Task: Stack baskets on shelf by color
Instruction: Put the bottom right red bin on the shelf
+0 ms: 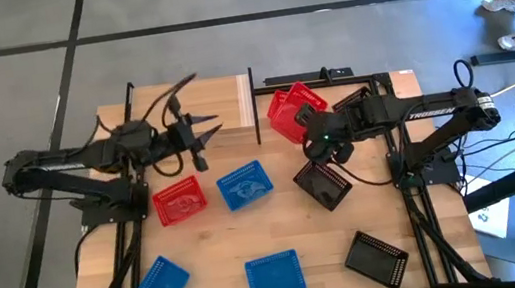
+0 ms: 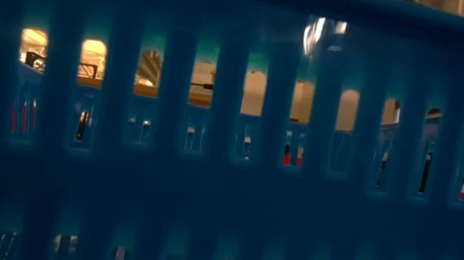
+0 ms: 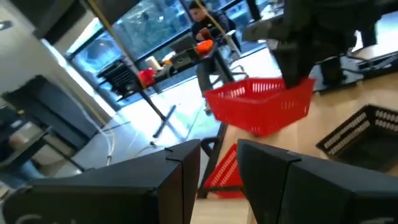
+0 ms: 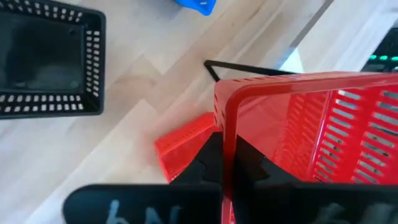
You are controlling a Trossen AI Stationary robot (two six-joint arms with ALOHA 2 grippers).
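Right wrist view: right gripper [image 4: 225, 163] clamped on red basket [image 4: 305, 134] rim; slotted walls, tilted. Left gripper [image 1: 207, 131] open at 10 o'clock.

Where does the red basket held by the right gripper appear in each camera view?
High view: held red basket upper centre-right, over the table.
Low view: not identifiable; a blue basket fills it.
Left wrist view: centre-right.
Right wrist view: right half.
Shared landmark: black basket.
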